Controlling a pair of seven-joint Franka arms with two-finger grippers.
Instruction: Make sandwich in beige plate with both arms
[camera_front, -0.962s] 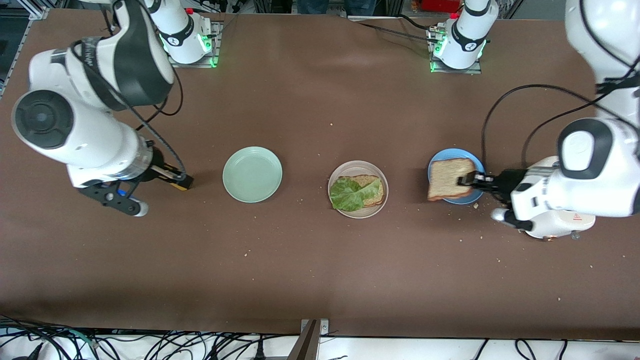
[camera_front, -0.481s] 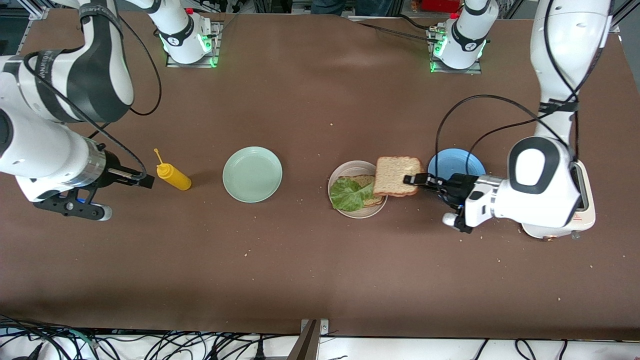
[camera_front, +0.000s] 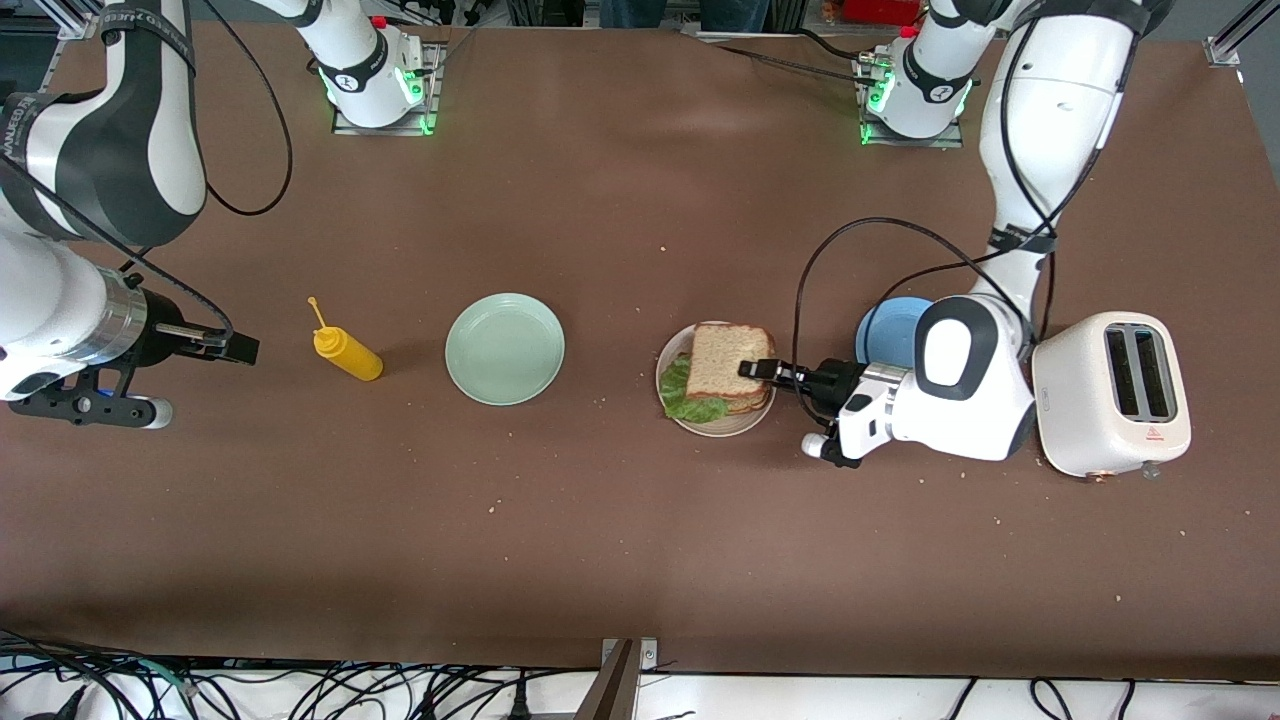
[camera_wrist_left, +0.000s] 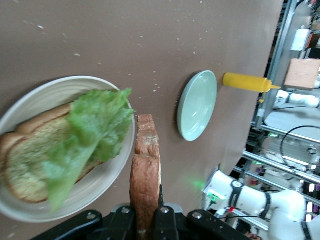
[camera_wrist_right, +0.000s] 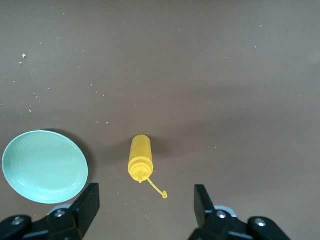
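The beige plate (camera_front: 730, 428) sits mid-table with a brown bread slice (camera_front: 757, 401) and a ruffled green lettuce leaf (camera_front: 690, 402) on it. My left gripper (camera_front: 757, 369) is shut on a second bread slice (camera_front: 728, 353) and holds it over the plate, covering most of the lettuce. The left wrist view shows that slice (camera_wrist_left: 146, 170) edge-on between the fingers of my left gripper (camera_wrist_left: 146, 220), beside the plate (camera_wrist_left: 107, 177), lettuce (camera_wrist_left: 92, 132) and lower slice (camera_wrist_left: 25, 157). My right gripper (camera_front: 240, 349) waits open and empty over the table near the right arm's end; it also shows in the right wrist view (camera_wrist_right: 146, 195).
A mint-green plate (camera_front: 505, 348) and a yellow squeeze bottle (camera_front: 347, 353) lie between the beige plate and my right gripper. A blue plate (camera_front: 885, 330) and a white toaster (camera_front: 1112, 393) stand toward the left arm's end. Crumbs dot the brown table.
My left gripper carried the bread slice from the blue plate across to over the beige plate. My right arm drew back toward its end, uncovering the yellow bottle.
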